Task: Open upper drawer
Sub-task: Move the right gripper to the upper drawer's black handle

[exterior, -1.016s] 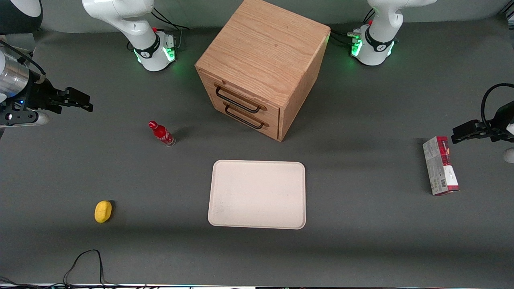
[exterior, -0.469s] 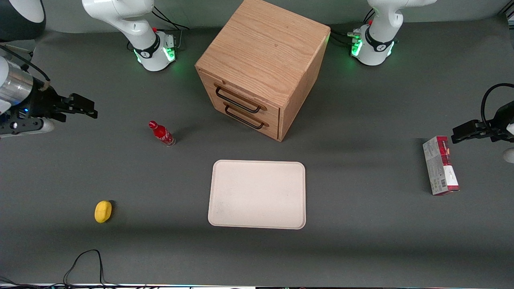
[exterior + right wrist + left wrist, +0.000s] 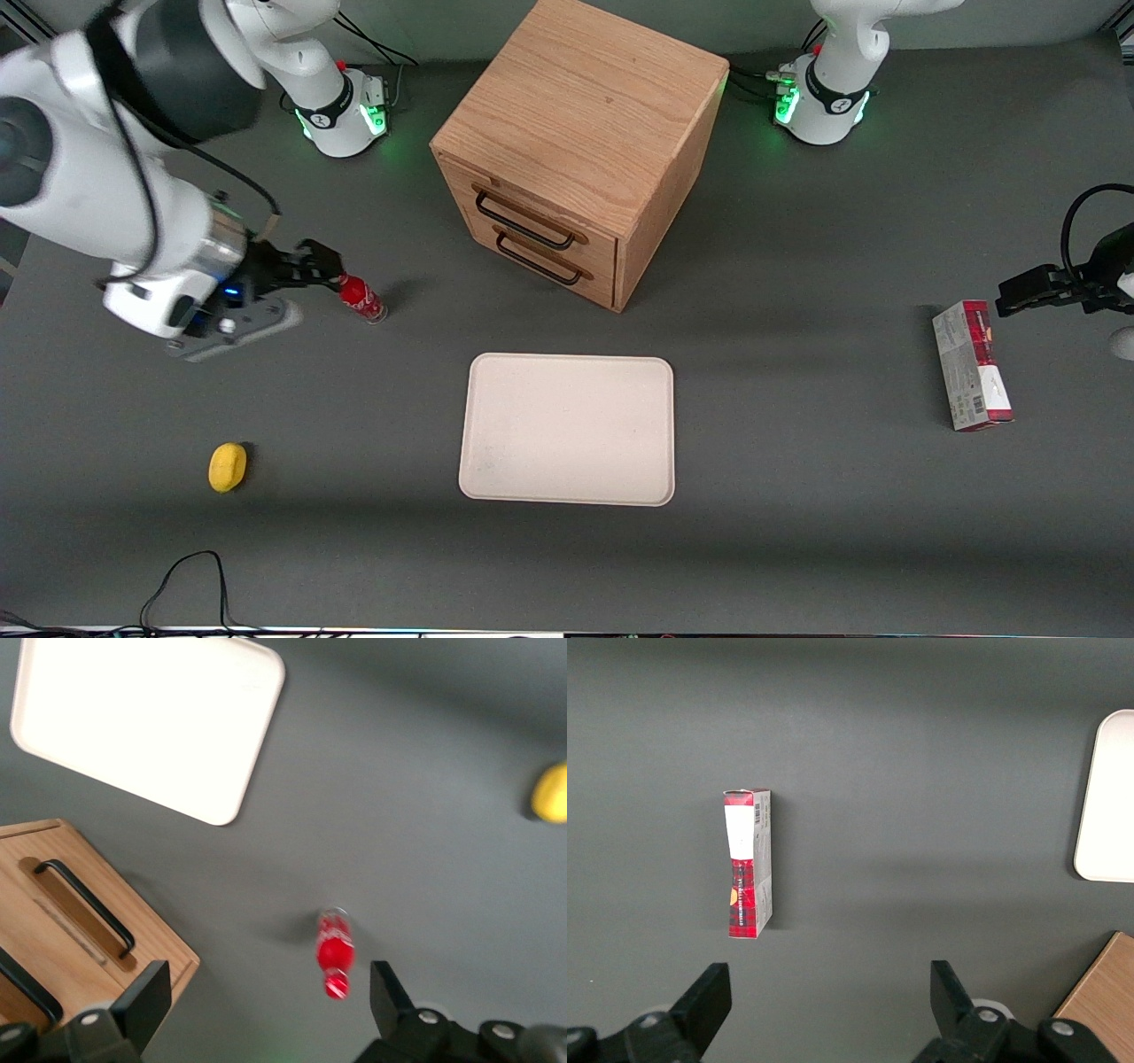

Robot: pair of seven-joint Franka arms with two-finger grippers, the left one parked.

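The oak cabinet (image 3: 580, 106) stands at the back middle of the table, its two drawers pushed in. The upper drawer (image 3: 540, 215) has a wide black wire handle (image 3: 524, 222); the matching lower drawer (image 3: 554, 257) sits under it. In the right wrist view the upper drawer's handle (image 3: 22, 983) shows partly, beside the lower drawer's handle (image 3: 84, 904). My gripper (image 3: 321, 263) hangs open and holds nothing, its fingers (image 3: 146, 997) spread wide. It hovers high above the table near a red bottle (image 3: 357, 296), well short of the cabinet, toward the working arm's end of the table.
The red bottle (image 3: 334, 952) stands upright between my gripper and the cabinet. A cream tray (image 3: 567, 429) lies nearer the front camera than the cabinet. A yellow lemon-like object (image 3: 227, 466) sits near the front. A red and grey carton (image 3: 972, 365) lies toward the parked arm's end.
My arm has swung in from the table's edge toward the cabinet and lower, bringing the open gripper nearer the red bottle. The drawers and the other objects have not moved.
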